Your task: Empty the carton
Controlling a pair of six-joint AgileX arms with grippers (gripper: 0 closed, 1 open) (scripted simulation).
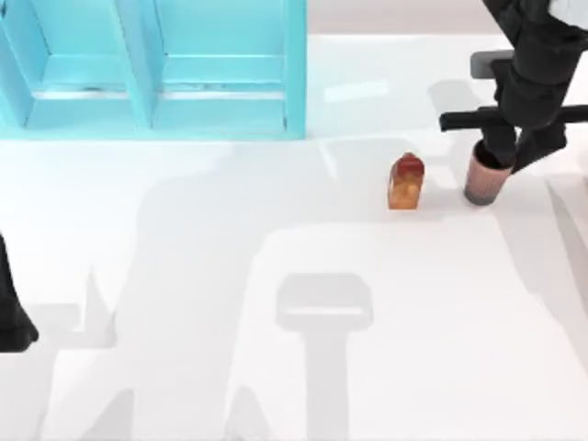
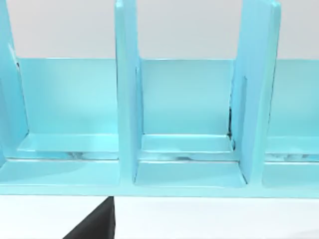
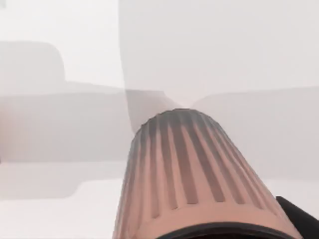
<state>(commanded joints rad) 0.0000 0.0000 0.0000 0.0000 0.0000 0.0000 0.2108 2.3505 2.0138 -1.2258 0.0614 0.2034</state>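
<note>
Ribbed pinkish-brown cup [image 3: 199, 184] stands upright just right of the carton [image 1: 406, 181], the right gripper [image 1: 501, 152] at its rim. Its jaw state I cannot tell. Left arm [image 1: 14, 317] sits parked well left of the carton.

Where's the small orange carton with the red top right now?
In the top view, the orange carton with the red gable top stands upright on the white table's right side, just left of the ribbed pinkish-brown cup, apart.

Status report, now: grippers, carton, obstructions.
Right gripper down over cup. Left arm parked at table's left edge. Carton upright, untouched, left of cup.
</note>
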